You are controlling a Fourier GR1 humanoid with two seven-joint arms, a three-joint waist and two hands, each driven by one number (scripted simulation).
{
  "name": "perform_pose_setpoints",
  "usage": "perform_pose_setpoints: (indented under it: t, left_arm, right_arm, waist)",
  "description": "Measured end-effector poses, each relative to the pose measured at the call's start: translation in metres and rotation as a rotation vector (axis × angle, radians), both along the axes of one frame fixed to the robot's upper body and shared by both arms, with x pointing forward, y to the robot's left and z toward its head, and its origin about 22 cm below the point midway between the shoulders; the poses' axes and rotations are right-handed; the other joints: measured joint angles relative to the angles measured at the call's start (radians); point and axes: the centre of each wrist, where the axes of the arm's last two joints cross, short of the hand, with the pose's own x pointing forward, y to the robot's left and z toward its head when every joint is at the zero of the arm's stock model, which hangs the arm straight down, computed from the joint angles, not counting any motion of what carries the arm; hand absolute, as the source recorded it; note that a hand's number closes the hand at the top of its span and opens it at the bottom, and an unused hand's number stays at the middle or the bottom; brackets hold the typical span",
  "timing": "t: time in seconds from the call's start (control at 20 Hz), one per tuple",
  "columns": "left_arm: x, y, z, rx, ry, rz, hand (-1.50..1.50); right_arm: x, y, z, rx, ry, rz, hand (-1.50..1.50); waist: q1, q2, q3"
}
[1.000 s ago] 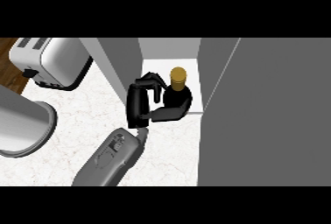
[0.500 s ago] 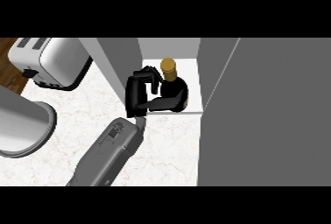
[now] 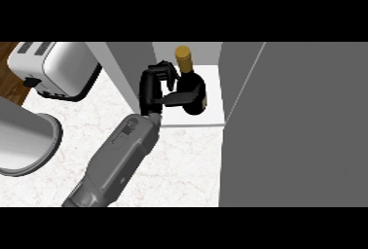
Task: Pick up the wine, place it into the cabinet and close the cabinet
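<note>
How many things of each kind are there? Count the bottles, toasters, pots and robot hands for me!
Wine bottle, inside the open cabinet: 1
Toaster: 1
Grey round pot at the left edge: 1
Robot hand, fingers curled round the bottle: 1
Total: 4
</note>
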Motion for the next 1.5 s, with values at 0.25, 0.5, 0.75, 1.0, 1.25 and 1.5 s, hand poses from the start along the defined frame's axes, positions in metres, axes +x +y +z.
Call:
perform_pose_setpoints:
  t: [0.25,0.5,0.75,1.0,1.25,1.5]
  left_arm:
    - [0.017,0.002,0.003,0.009,-0.001,0.028,1.5]
    - [0.027,0.002,0.006,0.046,-0.053,0.068,1.5]
    - [0.038,0.002,0.011,0.075,-0.08,0.102,1.5]
    - [0.044,0.006,0.01,0.064,-0.07,0.115,1.5]
    - [0.048,0.008,0.01,-0.023,-0.031,0.128,1.5]
    - [0.05,0.01,0.008,-0.072,-0.027,0.11,1.5]
  right_arm:
    - [0.003,-0.001,0.004,-0.014,-0.005,-0.003,-1.5]
    - [0.004,0.0,0.007,-0.015,-0.009,0.005,-1.5]
    - [0.003,-0.003,0.002,-0.017,-0.014,0.007,-1.5]
    - [0.002,0.003,0.001,-0.001,-0.006,0.031,-1.5]
    - [0.003,0.003,0.0,0.0,-0.01,0.04,-1.5]
    - [0.001,0.002,-0.005,0.002,-0.006,0.044,-1.5]
  waist:
    - [-0.006,0.002,0.0]
    - [-0.011,0.004,0.0]
    - [-0.014,0.005,0.0]
    - [-0.021,0.007,0.0]
    - [-0.027,0.008,0.001]
    - [-0.032,0.003,0.005]
